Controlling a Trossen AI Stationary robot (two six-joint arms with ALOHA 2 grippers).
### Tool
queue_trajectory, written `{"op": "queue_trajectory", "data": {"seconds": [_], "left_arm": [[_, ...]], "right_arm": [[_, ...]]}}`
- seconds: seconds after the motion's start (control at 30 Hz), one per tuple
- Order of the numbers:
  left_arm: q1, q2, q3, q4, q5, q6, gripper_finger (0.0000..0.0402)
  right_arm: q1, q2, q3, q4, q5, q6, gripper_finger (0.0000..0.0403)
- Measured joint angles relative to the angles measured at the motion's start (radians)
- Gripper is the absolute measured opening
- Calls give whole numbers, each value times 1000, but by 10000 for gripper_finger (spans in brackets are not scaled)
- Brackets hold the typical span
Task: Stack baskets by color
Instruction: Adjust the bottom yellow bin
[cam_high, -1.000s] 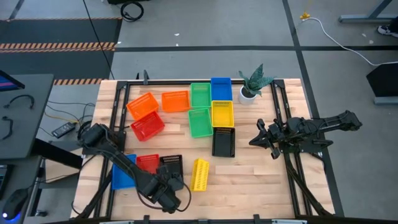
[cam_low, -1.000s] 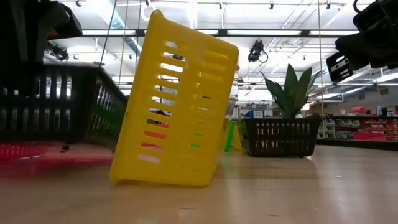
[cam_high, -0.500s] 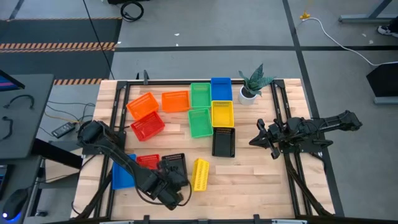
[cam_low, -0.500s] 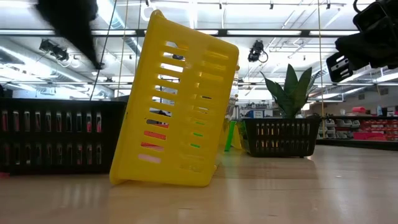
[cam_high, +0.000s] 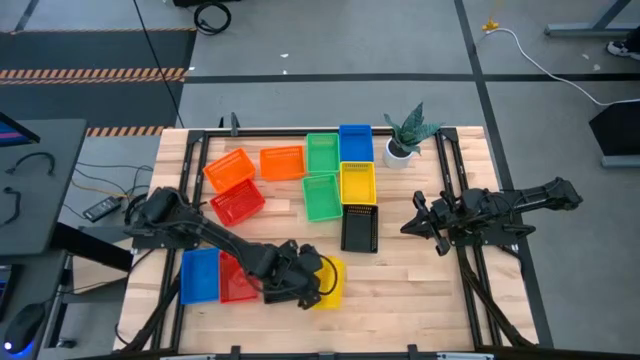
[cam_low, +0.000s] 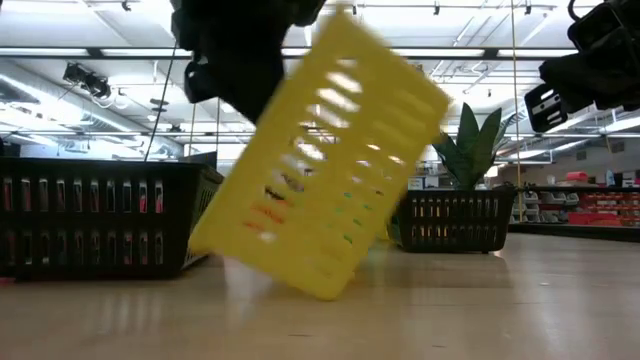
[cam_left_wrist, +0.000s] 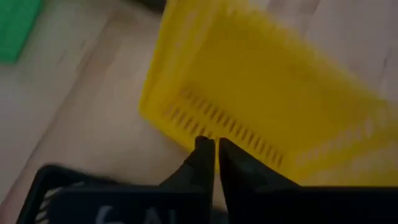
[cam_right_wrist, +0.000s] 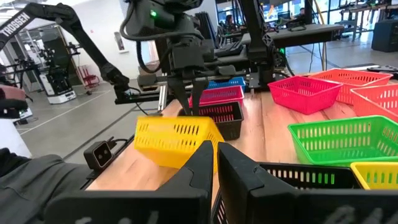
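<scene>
A yellow basket (cam_high: 328, 285) stands tilted near the table's front edge, its slotted wall showing in the low view (cam_low: 325, 190). My left gripper (cam_left_wrist: 214, 144) is shut against its upper rim. Just left of it, under my left arm, a black basket (cam_low: 95, 215) rests flat on its bottom. Beside that lie a red basket (cam_high: 237, 280) and a blue basket (cam_high: 200, 275). My right gripper (cam_high: 407, 225) waits shut at the table's right side, above the tabletop. My left gripper pushes the yellow basket over with its shut fingers. The fingers (cam_right_wrist: 186, 99) come from above, slanting down. The basket is tipping over beside them, its lowest corner (cam_low: 325, 293) at or just off the table.
Farther back lie two orange baskets (cam_high: 230, 168) (cam_high: 282, 162), a red one (cam_high: 237, 203), two green ones (cam_high: 322, 152) (cam_high: 321, 195), a blue one (cam_high: 355, 142), a yellow one (cam_high: 357, 183) and a black one (cam_high: 360, 228). A potted plant (cam_high: 405, 135) stands at the far right.
The black basket has come down to rest flat on the table. My left gripper has left it and swung toward the table's right edge to the yellow basket. That basket, which stood leaning on its side, has tipped with its top toward the right.
</scene>
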Motion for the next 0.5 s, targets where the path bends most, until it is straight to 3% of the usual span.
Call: {"op": "queue_trajectory", "data": {"seconds": [0.13,0.27,0.5], "left_arm": [[-6,-1,0,-41,5,-7,6],[-12,-2,2,44,5,29,6],[-24,10,17,395,17,354,20]], "right_arm": [[0,5,0,1,2,0,29],[0,5,0,0,2,0,29],[0,5,0,6,2,-3,29]]}}
